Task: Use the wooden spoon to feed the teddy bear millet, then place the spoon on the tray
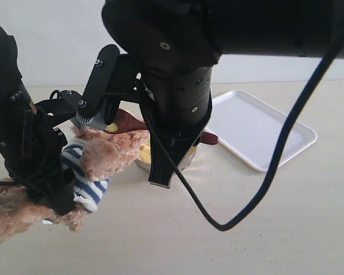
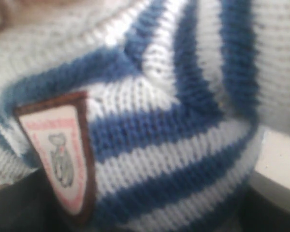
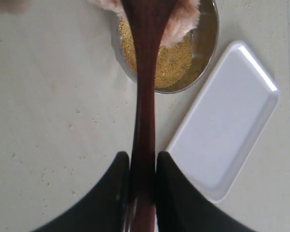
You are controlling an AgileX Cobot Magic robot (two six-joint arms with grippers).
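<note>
Right wrist view: we found the right gripper (image 3: 142,162) pinched shut on the wooden spoon (image 3: 145,96) by its handle, a sound hold, tip at the teddy bear (image 3: 183,19). We judged it light, stiff, slippery. The left gripper (image 1: 57,192) appeared clamped on the bear.

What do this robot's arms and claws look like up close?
The left arm and right arm are matte black, built of chunky rounded segments with small silver screws. A thin black cable loops by the right arm. The right claw has two smooth, black, curved fingers.
</note>
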